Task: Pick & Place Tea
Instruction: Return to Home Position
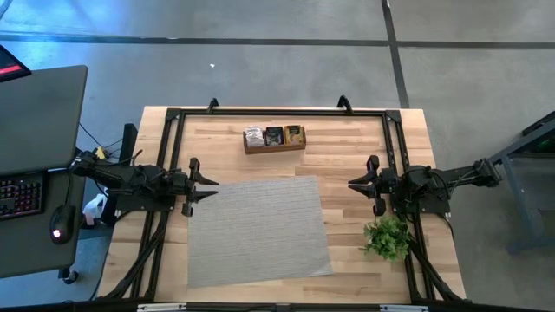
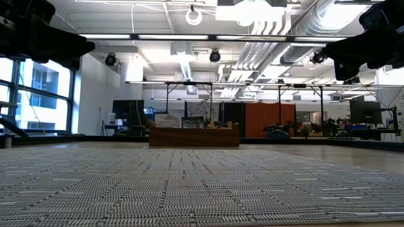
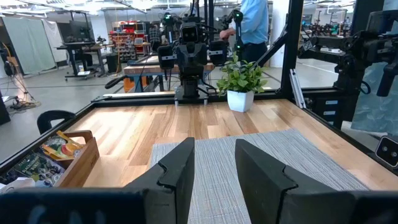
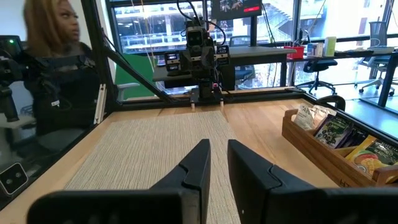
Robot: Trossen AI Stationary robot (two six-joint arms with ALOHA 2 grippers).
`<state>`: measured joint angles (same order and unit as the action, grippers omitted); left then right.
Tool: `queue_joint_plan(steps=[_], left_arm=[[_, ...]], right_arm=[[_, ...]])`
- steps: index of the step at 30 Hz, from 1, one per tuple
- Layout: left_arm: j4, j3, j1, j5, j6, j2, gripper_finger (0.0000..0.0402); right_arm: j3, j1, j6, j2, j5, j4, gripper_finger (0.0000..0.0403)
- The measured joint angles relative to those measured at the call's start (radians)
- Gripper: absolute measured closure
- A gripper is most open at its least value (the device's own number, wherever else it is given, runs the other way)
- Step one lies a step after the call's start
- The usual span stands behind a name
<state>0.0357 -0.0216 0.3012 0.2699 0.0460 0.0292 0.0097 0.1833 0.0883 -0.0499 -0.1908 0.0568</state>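
The tea (image 1: 274, 136) is a row of small sachets standing on edge in a long wooden box (image 1: 274, 148) at the far middle of the table. The box also shows in the low view (image 2: 194, 137), the sachets in the left wrist view (image 3: 56, 149) and the right wrist view (image 4: 339, 134). My left gripper (image 1: 215, 185) hovers level at the left edge of a grey woven mat (image 1: 257, 230), open and empty (image 3: 214, 165). My right gripper (image 1: 351, 185) hovers level at the mat's right edge with a narrow gap between its fingers (image 4: 219, 158), which hold nothing.
A small green plant in a white pot (image 1: 388, 237) stands near the table's right front, beside the mat. A black frame (image 1: 277, 113) runs around the table's edges. People show beyond the table, a person (image 4: 53, 68) on one side and another (image 3: 252, 25) on the other.
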Motion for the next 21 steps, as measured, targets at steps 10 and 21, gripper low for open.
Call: queue_joint_plan(steps=[10,21], left_arm=[[0.0,0.0,0.0,0.0,0.0,0.0,0.0286],[0.0,0.0,0.0,0.0,0.0,0.0,0.0286]], right_arm=[[0.0,0.0,0.0,0.0,0.0,0.0,0.0354],[0.0,0.0,0.0,0.0,0.0,0.0,0.0356]])
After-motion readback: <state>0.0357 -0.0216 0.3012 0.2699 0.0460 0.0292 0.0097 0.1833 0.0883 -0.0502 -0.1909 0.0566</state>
